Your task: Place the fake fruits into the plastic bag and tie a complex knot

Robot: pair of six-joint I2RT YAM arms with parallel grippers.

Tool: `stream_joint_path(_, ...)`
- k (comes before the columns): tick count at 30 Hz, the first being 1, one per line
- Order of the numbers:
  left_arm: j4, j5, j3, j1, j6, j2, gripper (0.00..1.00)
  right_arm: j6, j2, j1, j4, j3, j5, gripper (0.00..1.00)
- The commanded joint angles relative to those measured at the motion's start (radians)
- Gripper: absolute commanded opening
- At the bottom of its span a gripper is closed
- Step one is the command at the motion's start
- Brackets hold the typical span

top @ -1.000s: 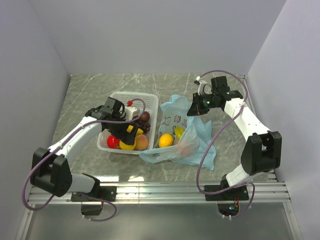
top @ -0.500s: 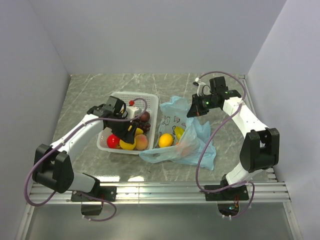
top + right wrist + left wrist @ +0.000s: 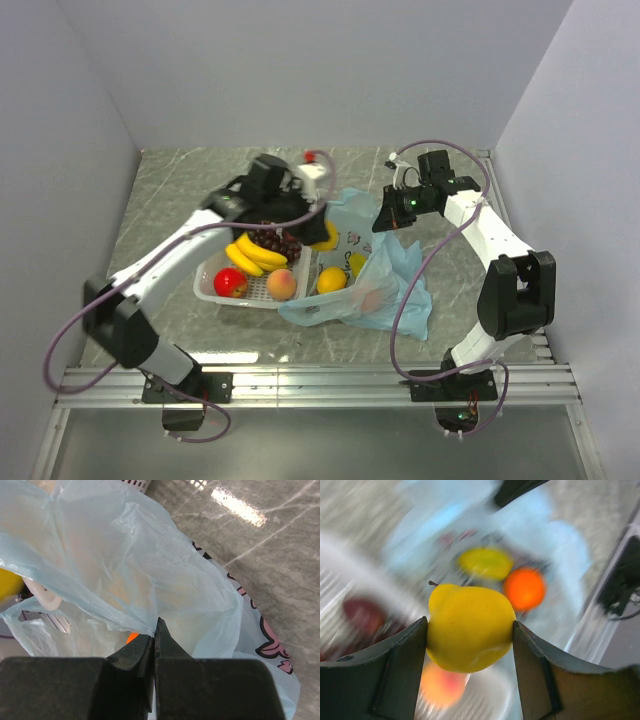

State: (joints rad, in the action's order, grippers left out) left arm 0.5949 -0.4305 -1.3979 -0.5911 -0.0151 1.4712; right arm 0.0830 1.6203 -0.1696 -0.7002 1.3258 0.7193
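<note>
Pear (image 3: pixel 470 635), clamped in the left jaws, should be released only over the bag (image 3: pixel 125 580) mouth, whose rim is pinched by the closed right jaws.

Behind the yellow fruit (image 3: pixel 470 635) in the left wrist view, everything is motion-smeared. We read the plastic bag (image 3: pixel 560 540) only as pale blue haze, an orange fruit (image 3: pixel 524 588) at 2 o'clock as a soft disc, and we cannot name a dark red blob (image 3: pixel 362 615) at 9 o'clock. In the right wrist view, a yellow shape (image 3: pixel 7 582) is cut by the frame at 9 o'clock. An orange sliver (image 3: pixel 132 637) hides behind the right tool (image 3: pixel 155 630). From above, the fingertips of the left tool (image 3: pixel 320 228) are too small to separate.
</note>
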Motion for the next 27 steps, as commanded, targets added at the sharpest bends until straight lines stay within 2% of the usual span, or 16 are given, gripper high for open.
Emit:
stream_joint_path(1,-0.242,0.053,-0.055,-0.143,0.13,0.125,0.57,0.009,0.006,0.001,-0.01,0.065,0.014,0.0)
stream_joint_path(2,-0.307,0.079,-0.07,-0.16,0.147,0.193,0.63,0.012,0.007,0.001,-0.016,0.072,0.009,0.0)
stream_joint_path(3,-0.325,0.108,-0.117,-0.183,0.17,0.266,0.74,0.015,0.006,0.001,-0.019,0.079,0.009,0.0)
stream_joint_path(4,-0.325,0.116,-0.147,-0.19,0.173,0.3,0.75,0.015,0.006,0.001,-0.022,0.082,0.009,0.0)
stream_joint_path(5,-0.311,0.124,-0.177,-0.196,0.179,0.328,0.87,0.017,0.004,0.002,-0.022,0.084,0.006,0.0)
stream_joint_path(7,-0.319,0.151,-0.223,-0.196,0.199,0.359,0.99,0.02,0.0,0.001,-0.024,0.084,0.006,0.0)
stream_joint_path(10,-0.314,0.141,-0.222,-0.196,0.189,0.347,0.99,0.024,-0.007,0.001,-0.019,0.067,0.009,0.0)
stream_joint_path(13,-0.285,0.119,-0.155,-0.194,0.152,0.256,0.99,0.027,-0.013,0.001,-0.013,0.056,0.008,0.0)
stream_joint_path(18,-0.27,0.047,0.086,-0.133,0.139,-0.033,0.99,0.021,-0.031,0.002,0.01,0.035,0.006,0.0)
stream_joint_path(20,-0.273,0.018,0.149,-0.058,0.164,-0.144,0.97,0.021,-0.031,0.001,0.011,0.027,0.011,0.0)
stream_joint_path(24,-0.231,0.076,0.201,0.049,0.138,-0.204,0.91,0.026,-0.031,0.002,0.018,0.015,0.008,0.0)
stream_joint_path(27,-0.212,0.159,0.177,0.103,0.132,-0.143,0.83,0.026,-0.031,0.001,0.019,0.012,0.005,0.0)
